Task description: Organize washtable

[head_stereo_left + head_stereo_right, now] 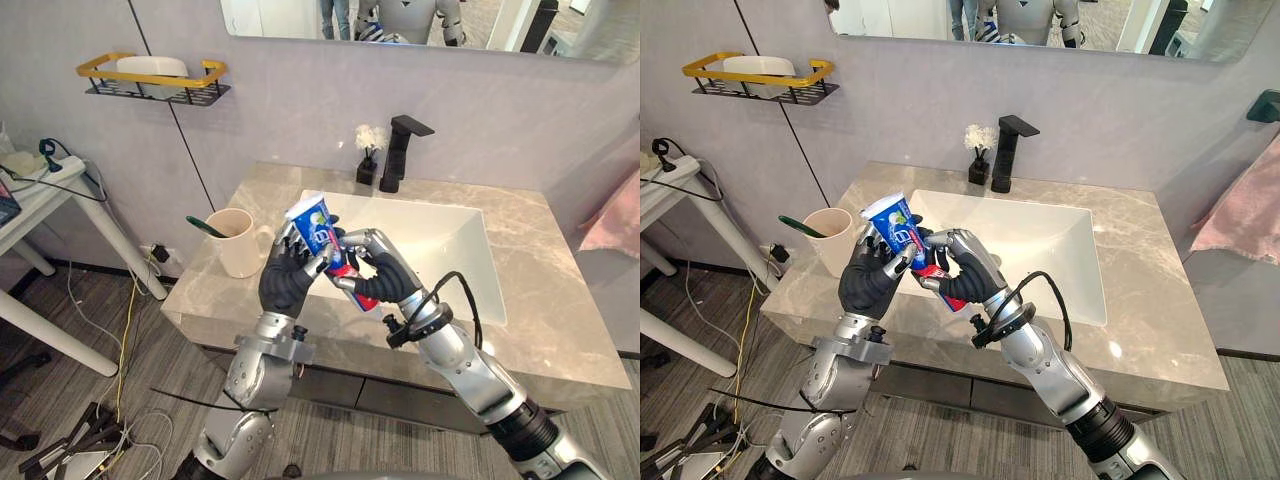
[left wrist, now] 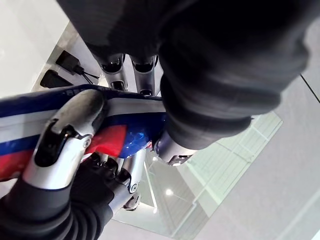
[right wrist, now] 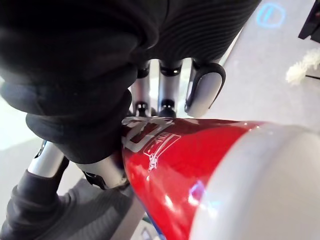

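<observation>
The toothpaste tube (image 1: 318,232) is gripped above the worktop (image 1: 565,330) by curled fingers of the left robot hand (image 1: 283,280) and right robot hand (image 1: 388,278); the cup (image 1: 238,250), toothbrush (image 1: 203,226) inside, is judged its remaining destination.

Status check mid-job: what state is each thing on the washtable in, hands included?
Toothpaste tube: lifted above the counter, gripped by both robot hands.
Left robot hand: closing its grip on the tube.
Right robot hand: shut on the tube.
Cup: upright on the counter, toothbrush leaning in it.
Faucet: no water running.

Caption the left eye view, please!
The left robot hand and right robot hand hold a blue-and-red toothpaste tube over the grey marble washtable.
</observation>
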Available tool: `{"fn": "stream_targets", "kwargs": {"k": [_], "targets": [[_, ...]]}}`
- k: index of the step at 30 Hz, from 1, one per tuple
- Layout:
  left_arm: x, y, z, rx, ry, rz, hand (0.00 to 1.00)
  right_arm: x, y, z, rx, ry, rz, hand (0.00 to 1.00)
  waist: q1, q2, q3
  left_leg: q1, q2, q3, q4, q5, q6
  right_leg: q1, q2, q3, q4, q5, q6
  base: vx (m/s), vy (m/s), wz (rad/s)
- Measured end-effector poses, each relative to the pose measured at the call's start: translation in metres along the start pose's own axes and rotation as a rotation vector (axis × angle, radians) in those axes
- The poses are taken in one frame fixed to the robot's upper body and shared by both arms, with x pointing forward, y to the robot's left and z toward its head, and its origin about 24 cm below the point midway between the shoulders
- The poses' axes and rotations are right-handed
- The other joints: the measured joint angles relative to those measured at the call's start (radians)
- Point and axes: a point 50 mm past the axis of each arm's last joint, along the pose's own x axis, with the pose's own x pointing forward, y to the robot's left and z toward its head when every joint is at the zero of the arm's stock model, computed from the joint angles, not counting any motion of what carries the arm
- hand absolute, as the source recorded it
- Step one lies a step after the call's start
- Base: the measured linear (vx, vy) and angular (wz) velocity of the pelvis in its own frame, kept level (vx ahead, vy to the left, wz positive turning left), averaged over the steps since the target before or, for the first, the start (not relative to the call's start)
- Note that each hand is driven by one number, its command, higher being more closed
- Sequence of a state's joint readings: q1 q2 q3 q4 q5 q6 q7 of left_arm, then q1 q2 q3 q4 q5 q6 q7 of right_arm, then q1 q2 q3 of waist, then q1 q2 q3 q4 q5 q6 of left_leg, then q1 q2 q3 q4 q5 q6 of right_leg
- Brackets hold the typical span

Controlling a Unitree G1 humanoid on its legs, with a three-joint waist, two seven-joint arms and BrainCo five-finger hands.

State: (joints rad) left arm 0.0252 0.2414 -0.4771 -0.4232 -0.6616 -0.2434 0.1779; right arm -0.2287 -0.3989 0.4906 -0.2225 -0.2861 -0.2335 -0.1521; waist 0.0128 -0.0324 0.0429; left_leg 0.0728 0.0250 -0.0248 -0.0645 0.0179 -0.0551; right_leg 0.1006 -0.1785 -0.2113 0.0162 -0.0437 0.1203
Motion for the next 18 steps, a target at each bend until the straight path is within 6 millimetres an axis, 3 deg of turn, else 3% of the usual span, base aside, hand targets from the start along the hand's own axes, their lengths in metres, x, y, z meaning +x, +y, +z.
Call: {"fn": "stream_targets", "kwargs": {"k": [4,5,15,18], "targets": [[0.000,0.000,0.000,0.000,-0.001,0.000,1.00,0.000,0.000,0.000,0.001,0.000,0.000,1.00,0.000,0.000,-0.003,0.000,0.000,0.000,0.000,0.000,0.000,0.000,0.000,0.000,0.000,0.000,0.000,0.00,0.000,0.00],[0.001,0.000,0.000,0.000,-0.002,-0.001,1.00,0.000,0.000,0.000,0.001,0.000,-0.001,0.00,0.000,-0.001,-0.004,0.000,0.000,0.000,0.000,0.000,0.000,0.000,0.000,0.000,0.000,0.000,0.000,0.00,0.000,0.00],[0.003,-0.004,0.001,0.007,-0.009,-0.021,1.00,-0.011,-0.008,0.000,0.016,0.032,-0.072,0.00,0.000,-0.004,-0.013,0.006,0.001,0.006,-0.001,0.000,0.000,0.001,0.000,0.006,0.000,0.000,0.000,0.00,-0.001,-0.01],[0.005,-0.008,0.005,0.037,-0.035,-0.047,1.00,-0.020,-0.026,-0.008,0.006,0.093,-0.184,0.00,-0.004,-0.002,-0.015,0.014,0.001,0.019,-0.005,0.000,0.000,0.000,0.000,0.020,0.001,0.001,0.000,0.00,0.000,-0.12]]}}
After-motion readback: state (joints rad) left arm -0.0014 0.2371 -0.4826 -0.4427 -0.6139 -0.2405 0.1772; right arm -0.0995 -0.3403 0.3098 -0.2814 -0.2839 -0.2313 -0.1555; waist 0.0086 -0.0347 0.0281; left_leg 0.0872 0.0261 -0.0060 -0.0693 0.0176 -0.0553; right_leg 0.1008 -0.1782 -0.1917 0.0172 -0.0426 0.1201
